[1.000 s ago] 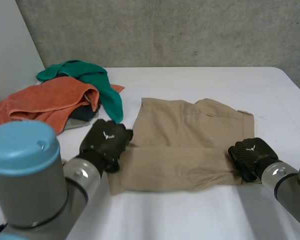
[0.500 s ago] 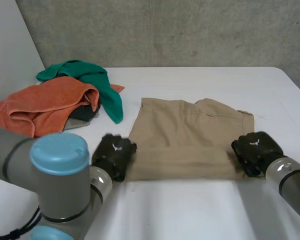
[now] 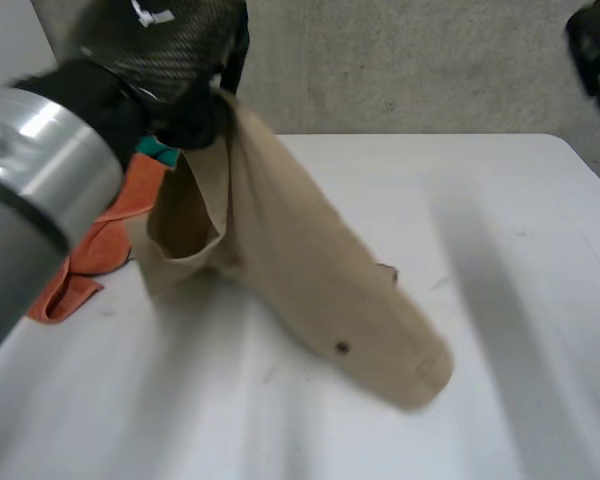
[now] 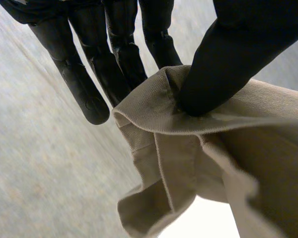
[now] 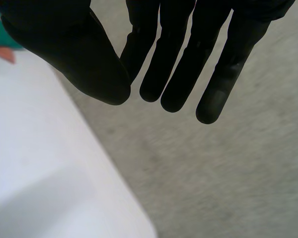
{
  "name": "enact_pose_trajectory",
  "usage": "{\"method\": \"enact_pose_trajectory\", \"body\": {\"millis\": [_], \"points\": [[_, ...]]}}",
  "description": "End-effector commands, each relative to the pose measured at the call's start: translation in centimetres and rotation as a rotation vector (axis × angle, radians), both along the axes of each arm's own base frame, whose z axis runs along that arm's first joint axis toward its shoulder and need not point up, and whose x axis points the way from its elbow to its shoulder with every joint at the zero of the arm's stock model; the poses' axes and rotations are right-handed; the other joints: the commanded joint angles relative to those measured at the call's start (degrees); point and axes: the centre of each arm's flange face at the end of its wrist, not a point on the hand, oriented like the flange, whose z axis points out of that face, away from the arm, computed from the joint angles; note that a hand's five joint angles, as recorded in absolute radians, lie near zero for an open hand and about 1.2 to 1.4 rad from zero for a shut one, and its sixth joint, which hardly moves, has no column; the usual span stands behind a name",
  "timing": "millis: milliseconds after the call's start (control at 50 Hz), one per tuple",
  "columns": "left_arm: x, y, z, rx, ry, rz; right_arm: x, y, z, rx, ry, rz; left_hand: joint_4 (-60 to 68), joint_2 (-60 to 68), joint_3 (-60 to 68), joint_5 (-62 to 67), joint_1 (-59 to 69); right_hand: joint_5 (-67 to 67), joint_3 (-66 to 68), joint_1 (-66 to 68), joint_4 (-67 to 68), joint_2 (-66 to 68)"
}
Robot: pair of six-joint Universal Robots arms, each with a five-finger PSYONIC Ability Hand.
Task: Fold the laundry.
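Observation:
My left hand (image 3: 170, 50) is raised high at the table's left, shut on one corner of the khaki shorts (image 3: 310, 270). In the left wrist view its thumb (image 4: 238, 59) pinches the shorts' hem (image 4: 188, 148) against straight fingers (image 4: 84, 84). The shorts hang down from that corner, and their lower end trails on the white table (image 3: 500, 250) near the middle. My right hand (image 3: 598, 55) is up at the far right, apart from the shorts. In its own view the right hand (image 5: 179, 59) has its thumb closed against straight fingers with nothing between them.
An orange towel (image 3: 95, 245) lies at the table's left side behind the hanging shorts, with a bit of green cloth (image 3: 158, 152) above it. A concrete wall stands behind the table. The table's right edge (image 5: 114, 188) runs below my right hand.
My left hand closed on the shorts' left corner and swung it high off the table. My right hand came off the shorts' right end and rose empty.

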Motion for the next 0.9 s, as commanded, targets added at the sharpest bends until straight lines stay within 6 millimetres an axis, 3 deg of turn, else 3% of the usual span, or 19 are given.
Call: {"method": "enact_pose_trajectory", "body": {"millis": [20, 60, 100, 160, 300, 400, 460, 560, 600, 620, 700, 780, 800, 900], "points": [[-1.5, -3.7, -7.1, 0.172, -0.124, 0.033, 1.8, -0.9, -7.1, 0.284, -0.047, 0.029, 11.38, 11.39, 11.54, 14.36, 15.13, -14.73, -15.00, -11.23, -15.40, -14.12], [-1.5, -4.0, -8.9, 0.216, -0.155, 0.039, 2.0, -0.5, -8.3, 0.346, -0.092, 0.025, 11.38, 11.39, 11.54, 14.36, 15.13, -22.67, -22.94, -19.18, -23.34, -22.07], [-1.5, -4.1, -9.4, 0.228, -0.165, 0.040, 2.0, 0.3, -10.3, 0.453, -0.162, 0.013, 11.38, 11.39, 11.54, 14.36, 15.13, -27.56, -27.83, -24.07, -28.23, -26.96], [-1.4, -4.2, -9.6, 0.234, -0.167, 0.043, 1.9, 1.6, -12.9, 0.580, -0.239, 0.002, 11.38, 11.39, 11.54, 14.36, 15.13, -35.45, -35.72, -31.96, -36.12, -34.84], [-1.4, -4.2, -9.3, 0.221, -0.162, 0.043, 2.1, 5.6, -18.4, 0.867, -0.344, 0.022, 11.38, 11.39, 11.54, 14.36, 15.13, -38.51, -38.78, -35.02, -39.18, -37.90], [-1.1, -4.6, -9.2, 0.218, -0.158, 0.052, 3.5, 7.4, -20.6, 0.921, -0.417, 0.095, 11.38, 11.39, 11.54, 14.36, 15.13, -37.33, -37.60, -33.84, -38.00, -36.73], [-1.1, -4.6, -8.9, 0.212, -0.153, 0.052, 5.3, 8.6, -22.1, 0.929, -0.391, 0.165, 11.38, 11.39, 11.54, 14.36, 15.13, -34.65, -34.92, -31.16, -35.32, -34.04], [-1.0, -4.5, -8.7, 0.212, -0.145, 0.057, 6.7, 8.5, -23.0, 0.890, -0.361, 0.179, 11.38, 11.39, 11.54, 14.36, 15.13, -22.57, -22.83, -19.07, -23.24, -21.96], [-0.9, -4.3, -8.5, 0.207, -0.144, 0.058, 7.0, 7.7, -23.0, 0.851, -0.351, 0.153, 11.38, 11.39, 11.54, 14.36, 15.13, 3.59, 3.32, 7.08, 2.92, 4.20], [-0.8, -4.3, -8.3, 0.205, -0.140, 0.060, 7.0, 7.4, -22.8, 0.835, -0.349, 0.143, 11.38, 11.39, 11.54, 14.36, 15.13, 11.81, 11.54, 15.31, 11.14, 12.42], [-0.4, -3.5, -6.8, 0.173, -0.116, 0.057, 6.7, 6.0, -21.2, 0.728, -0.304, 0.117, 11.38, 11.39, 11.54, 14.36, 15.13, 11.89, 11.63, 15.39, 11.22, 12.50], [0.5, -2.5, -4.6, 0.119, -0.083, 0.062, 6.2, 5.5, -14.6, 0.468, -0.241, 0.171, 11.38, 11.39, 11.54, 14.36, 15.13, 11.89, 11.63, 15.39, 11.22, 12.50], [0.8, -2.4, -4.0, 0.106, -0.076, 0.065, 5.4, 5.6, -11.2, 0.337, -0.185, 0.178, 11.38, 11.39, 11.54, 14.36, 15.13, 11.89, 11.63, 15.39, 11.22, 12.50], [2.3, -0.7, 0.0, 0.011, -0.011, 0.076, 3.2, 5.5, -3.0, 0.078, -0.127, 0.132, 11.38, 11.39, 11.54, 14.36, 15.13, 11.89, 11.63, 15.39, 11.22, 12.50]]}}
